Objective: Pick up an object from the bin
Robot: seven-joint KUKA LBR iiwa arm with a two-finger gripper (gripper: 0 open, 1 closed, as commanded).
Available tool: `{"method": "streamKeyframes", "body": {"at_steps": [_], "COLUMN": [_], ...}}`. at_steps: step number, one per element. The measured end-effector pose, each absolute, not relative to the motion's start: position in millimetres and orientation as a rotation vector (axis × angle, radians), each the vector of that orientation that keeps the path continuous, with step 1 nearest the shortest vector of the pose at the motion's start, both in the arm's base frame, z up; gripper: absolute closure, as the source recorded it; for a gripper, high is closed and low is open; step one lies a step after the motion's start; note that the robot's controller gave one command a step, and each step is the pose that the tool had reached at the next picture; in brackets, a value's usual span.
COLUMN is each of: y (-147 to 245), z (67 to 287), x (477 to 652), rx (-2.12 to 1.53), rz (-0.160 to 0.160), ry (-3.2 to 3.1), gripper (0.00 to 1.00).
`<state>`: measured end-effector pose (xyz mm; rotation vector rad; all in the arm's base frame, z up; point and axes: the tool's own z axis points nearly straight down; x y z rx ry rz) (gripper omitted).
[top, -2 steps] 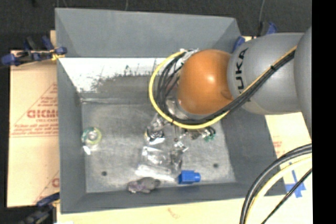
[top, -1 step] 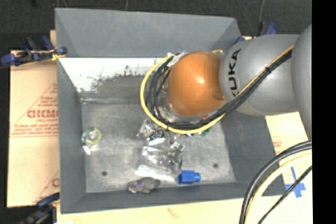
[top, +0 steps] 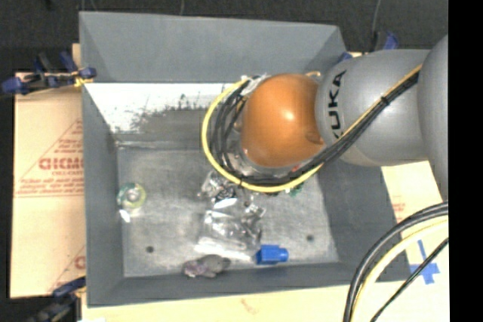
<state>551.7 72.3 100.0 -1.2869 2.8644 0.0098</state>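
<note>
At the bin's (top: pixel 102 185) lower edge a grey-purple lump (top: pixel 204 266) and a small blue cap (top: pixel 272 255) are seen. Just above them lies a crumpled clear wrapper (top: pixel 225 228) — directly under the claw (top: pixel 234 191), which is largely masked by the orange cover (top: pixel 279 121). Whether it is clenched cannot be told.

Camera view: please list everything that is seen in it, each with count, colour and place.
bin: one, grey metal, middle of the view.
round clear thing: one, clear with a greenish tint, left part of the bin floor.
heap of crinkled wrappers: one heap, silvery-clear, middle of the floor, just below the orange cover.
small blue piece: one, blue, near the front wall, right of the heap.
lumpy thing: one, grey-purple, at the front wall, left of the blue piece.
arm: one, grey, reaching in from the right.
wrist cover: one, orange, over the bin's middle.
cables: yellow and black, looped round the cover.
</note>
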Motion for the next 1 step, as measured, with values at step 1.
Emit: {"method": "streamKeyframes", "body": {"at_steps": [1], "y": [90.6], "z": [276.7], "x": [567.5], "rx": [-1.263], "rz": [-0.004], "ry": [2.865], "gripper": [1.0]}}
